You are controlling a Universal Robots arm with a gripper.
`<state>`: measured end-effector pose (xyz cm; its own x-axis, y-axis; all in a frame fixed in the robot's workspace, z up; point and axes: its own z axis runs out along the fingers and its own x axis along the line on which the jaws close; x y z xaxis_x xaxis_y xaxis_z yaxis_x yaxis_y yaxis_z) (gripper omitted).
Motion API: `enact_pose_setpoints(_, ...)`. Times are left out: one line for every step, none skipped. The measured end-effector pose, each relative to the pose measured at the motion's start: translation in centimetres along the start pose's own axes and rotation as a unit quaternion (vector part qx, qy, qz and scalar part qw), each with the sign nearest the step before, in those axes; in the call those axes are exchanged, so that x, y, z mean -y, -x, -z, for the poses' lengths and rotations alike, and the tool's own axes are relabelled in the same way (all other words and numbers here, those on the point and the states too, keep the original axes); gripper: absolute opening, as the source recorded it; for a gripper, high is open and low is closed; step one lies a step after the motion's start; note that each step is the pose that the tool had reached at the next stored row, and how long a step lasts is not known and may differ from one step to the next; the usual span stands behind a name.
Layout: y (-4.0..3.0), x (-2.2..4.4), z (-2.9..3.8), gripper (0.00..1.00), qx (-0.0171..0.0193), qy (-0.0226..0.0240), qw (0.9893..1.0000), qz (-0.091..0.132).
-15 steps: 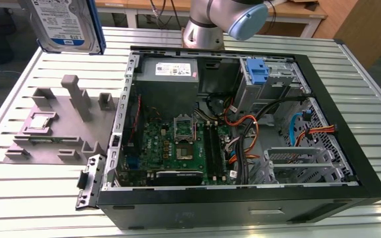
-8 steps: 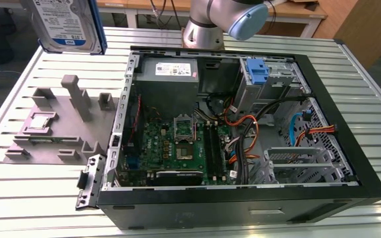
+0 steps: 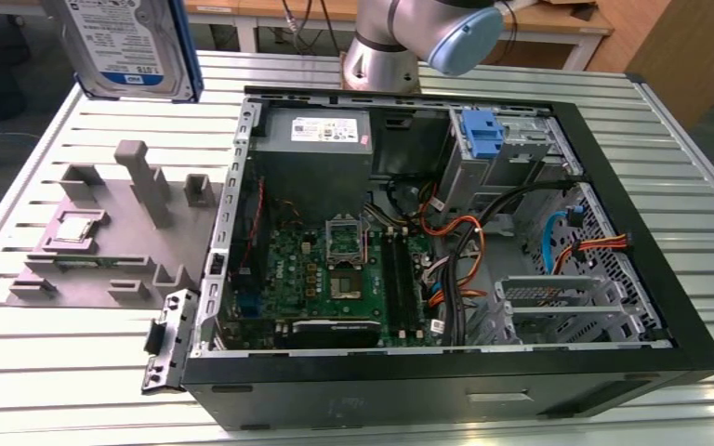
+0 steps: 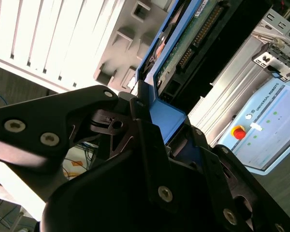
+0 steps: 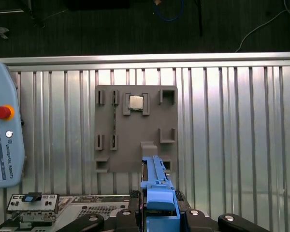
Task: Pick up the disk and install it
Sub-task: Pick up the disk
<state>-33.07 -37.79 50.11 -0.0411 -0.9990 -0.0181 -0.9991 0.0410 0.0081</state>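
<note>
Ribbed aluminium is what you have underneath everything: the table (image 3: 72, 372) carries the black computer case (image 3: 456, 400), which lies open on its side with the motherboard and cables showing. Behind the case you see the arm (image 3: 389, 42) rising at the top of the exterior view. Towards the exterior view's left of the case sits a grey fixture (image 3: 122, 251) with empty slots. The disk (image 3: 127, 46) is up in the air above the table, beyond that fixture, standing upright with its label facing the exterior camera and touching neither fixture nor case. In both wrist views your gripper (image 4: 164, 121) (image 5: 157, 205) is clamped narrow on the disk's blue rail. The small silver processor chip (image 5: 136, 102) rests in a fixture pocket.
</note>
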Motion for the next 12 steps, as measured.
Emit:
enact_pose_setpoints(0.00, 0.04, 0.00, 0.37, 0.0000, 0.0000, 1.0000, 0.000)
enact_pose_setpoints(0.00, 0.08, 0.00, 0.37, 0.0000, 0.0000, 1.0000, 0.000)
enact_pose_setpoints(0.00, 0.12, 0.00, 0.37, 0.0000, 0.0000, 1.0000, 0.000)
enact_pose_setpoints(0.01, 0.16, 0.00, 0.37, 0.0000, 0.0000, 1.0000, 0.000)
enact_pose_setpoints(0.01, 0.19, 0.00, 0.37, 0.0000, 0.0000, 1.0000, 0.000)
enact_pose_setpoints(0.01, 0.23, 0.00, 0.37, 0.0000, 0.0000, 1.0000, 0.000)
enact_pose_setpoints(0.01, 0.27, 0.00, 0.37, 0.0000, 0.0000, 1.0000, 0.000)
enact_pose_setpoints(0.01, 0.31, 0.00, 0.37, 0.0000, 0.0000, 1.0000, 0.000)
enact_pose_setpoints(0.01, 0.34, 0.00, 0.37, 0.0000, 0.0000, 1.0000, 0.000)
enact_pose_setpoints(0.02, 0.39, 0.00, 0.37, 0.0000, 0.0000, 1.0000, 0.000)
enact_pose_setpoints(0.02, 0.43, 0.00, 0.37, 0.0000, 0.0000, 1.0000, 0.000)
enact_pose_setpoints(0.02, 0.47, 0.00, 0.37, 0.0000, 0.0000, 1.0000, 0.000)
